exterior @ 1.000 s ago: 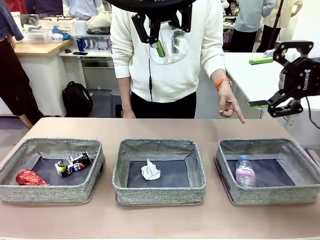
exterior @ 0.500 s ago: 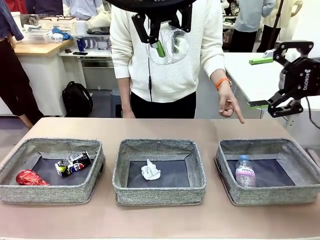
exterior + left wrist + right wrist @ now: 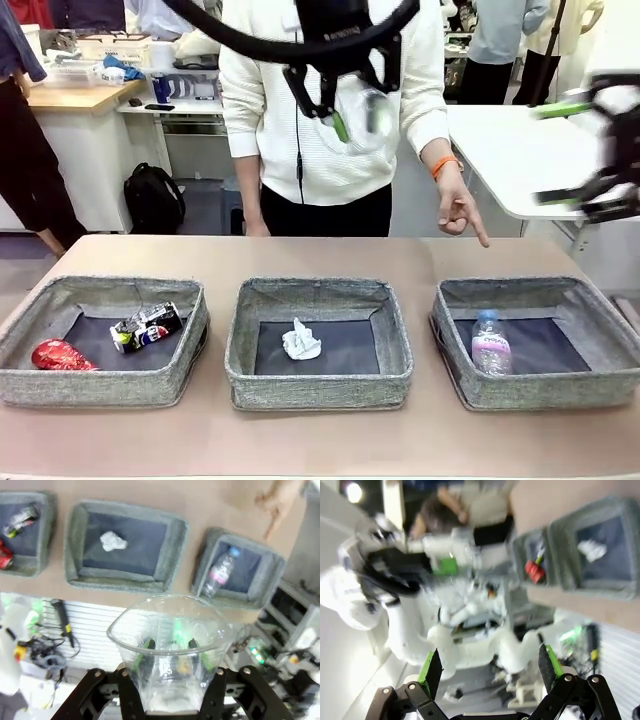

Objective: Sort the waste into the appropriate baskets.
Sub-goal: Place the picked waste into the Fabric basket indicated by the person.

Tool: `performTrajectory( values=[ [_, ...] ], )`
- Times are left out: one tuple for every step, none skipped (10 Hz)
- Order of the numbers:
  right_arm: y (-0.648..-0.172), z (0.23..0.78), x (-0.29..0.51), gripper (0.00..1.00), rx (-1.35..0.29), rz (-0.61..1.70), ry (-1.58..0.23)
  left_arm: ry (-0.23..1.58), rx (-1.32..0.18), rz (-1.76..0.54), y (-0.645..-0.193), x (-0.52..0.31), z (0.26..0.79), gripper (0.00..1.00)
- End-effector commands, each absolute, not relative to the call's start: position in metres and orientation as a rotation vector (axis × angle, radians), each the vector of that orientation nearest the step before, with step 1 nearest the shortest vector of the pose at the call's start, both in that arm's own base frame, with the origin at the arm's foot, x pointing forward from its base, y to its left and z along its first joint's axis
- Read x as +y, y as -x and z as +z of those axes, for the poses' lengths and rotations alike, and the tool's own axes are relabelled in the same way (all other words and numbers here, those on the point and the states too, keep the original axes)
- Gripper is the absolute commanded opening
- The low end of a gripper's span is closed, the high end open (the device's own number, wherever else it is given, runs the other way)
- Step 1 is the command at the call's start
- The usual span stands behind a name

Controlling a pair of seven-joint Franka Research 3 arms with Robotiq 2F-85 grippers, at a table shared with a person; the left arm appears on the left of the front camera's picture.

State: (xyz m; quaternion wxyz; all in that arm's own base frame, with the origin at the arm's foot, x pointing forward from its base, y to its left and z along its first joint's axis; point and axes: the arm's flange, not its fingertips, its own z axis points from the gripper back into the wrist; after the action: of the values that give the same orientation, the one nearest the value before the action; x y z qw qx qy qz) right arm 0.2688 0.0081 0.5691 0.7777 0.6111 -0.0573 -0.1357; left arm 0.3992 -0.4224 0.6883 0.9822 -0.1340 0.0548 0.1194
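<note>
Thin, light clear plastic container [image 3: 170,655] clenched at base by left gripper [image 3: 345,112], twelve o'clock above baskets; crushable, slippery. Right gripper [image 3: 490,672] released.

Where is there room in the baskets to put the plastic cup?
Right basket: bare floor right of the bottle. Middle basket: bare floor all round the paper ball. Left basket is the most crowded, with two cans inside.

Right gripper [image 3: 590,150] smeared by motion blur at the frame's right edge, left arm [image 3: 300,35] cut off at the top, right wrist view blurred throughout
</note>
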Motion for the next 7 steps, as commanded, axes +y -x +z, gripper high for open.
performTrajectory(
  values=[
    [-0.232, 0.582, -0.08, 1.0, -0.389, -0.537, -1.123, 0.382, 0.149, 0.046, -0.347, -0.411, 0.641, 0.38],
    [-0.213, 0.581, -0.109, 1.0, -0.467, -0.605, -1.112, 0.418, 0.15, -0.031, -0.336, -0.431, 0.625, 0.38],
    [-0.199, 0.58, -0.13, 1.0, -0.534, -0.663, -1.143, 0.457, 0.15, -0.073, -0.329, -0.457, 0.611, 0.38],
    [-0.191, 0.577, -0.145, 1.0, -0.591, -0.699, -1.171, 0.5, 0.132, -0.087, -0.329, -0.487, 0.597, 0.38],
    [-0.2, 0.586, -0.122, 1.0, -0.493, -0.583, -1.145, 0.519, 0.142, -0.117, -0.332, -0.526, 0.576, 0.38],
    [-0.2, 0.586, -0.122, 1.0, -0.493, -0.583, -1.145, 0.503, 0.117, -0.147, -0.334, -0.561, 0.558, 0.38],
    [-0.2, 0.586, -0.122, 1.0, -0.493, -0.583, -1.145, 0.482, 0.07, -0.185, -0.34, -0.589, 0.541, 0.38]
  ],
)
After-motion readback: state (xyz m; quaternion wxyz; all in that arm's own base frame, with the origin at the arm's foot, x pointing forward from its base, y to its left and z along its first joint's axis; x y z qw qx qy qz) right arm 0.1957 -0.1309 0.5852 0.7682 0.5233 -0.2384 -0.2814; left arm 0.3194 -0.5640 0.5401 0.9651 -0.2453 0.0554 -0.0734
